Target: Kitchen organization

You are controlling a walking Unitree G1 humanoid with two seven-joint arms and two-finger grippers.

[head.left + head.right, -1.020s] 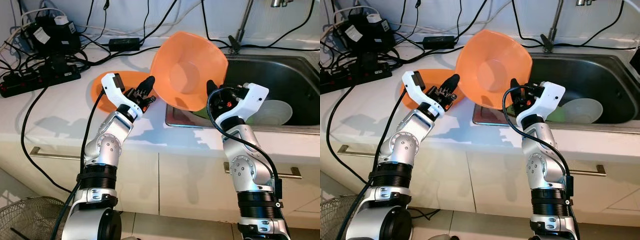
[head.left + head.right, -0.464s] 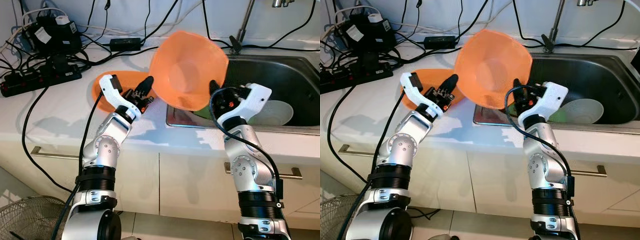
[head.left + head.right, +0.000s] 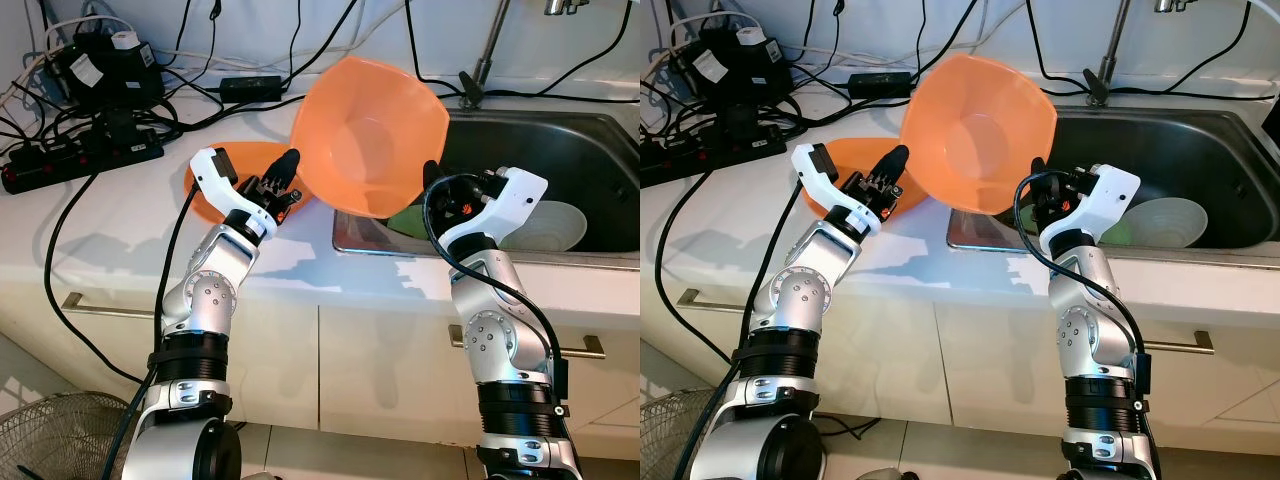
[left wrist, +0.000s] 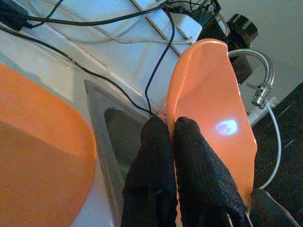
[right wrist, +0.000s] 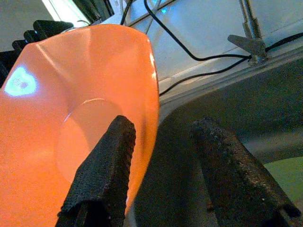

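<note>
A large orange bowl (image 3: 365, 140) hangs tilted on edge over the counter and the sink's left corner, its hollow facing me. My left gripper (image 3: 290, 172) is shut on the bowl's left rim; the left wrist view shows both black fingers (image 4: 191, 156) pinching that rim (image 4: 208, 94). My right gripper (image 3: 432, 185) stands open at the bowl's lower right rim, and the right wrist view shows the rim (image 5: 151, 85) between its spread fingers (image 5: 106, 161). A second orange dish (image 3: 235, 165) lies flat on the counter behind the left gripper.
The steel sink (image 3: 590, 150) on the right holds a white bowl (image 3: 545, 225) and something green (image 3: 410, 218). A faucet (image 3: 485, 45) stands behind it. A power strip (image 3: 80, 160) and tangled cables cover the back left counter. A fan (image 3: 60, 435) stands on the floor.
The orange bowl has shifted a little to the left with my left gripper. My right gripper has stayed by the lower right rim.
</note>
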